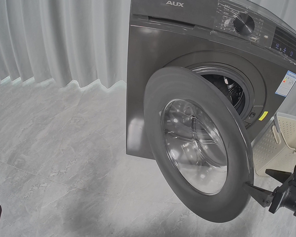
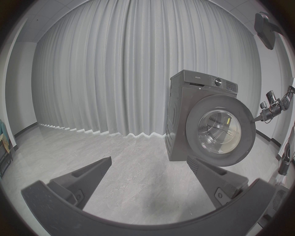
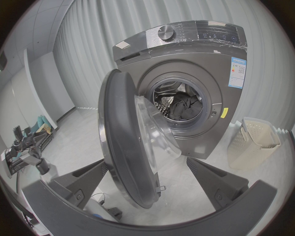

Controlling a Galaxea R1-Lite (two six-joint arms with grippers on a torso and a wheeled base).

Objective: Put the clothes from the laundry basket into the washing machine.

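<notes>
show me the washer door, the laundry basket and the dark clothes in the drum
washer door (image 1: 193,146), head view, middle of its glass window
laundry basket (image 1: 265,152), head view, perforated outer side wall
dark clothes (image 3: 184,107), right wrist view, middle of the heap

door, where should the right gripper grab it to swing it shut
Probably best to grip the door at its free rim, by the latch hook, the edge farthest from the machine. That rim is thin and stands edge-on to the right gripper, whose open fingers sit either side of it. Come from the robot's right, one finger per face.
</notes>
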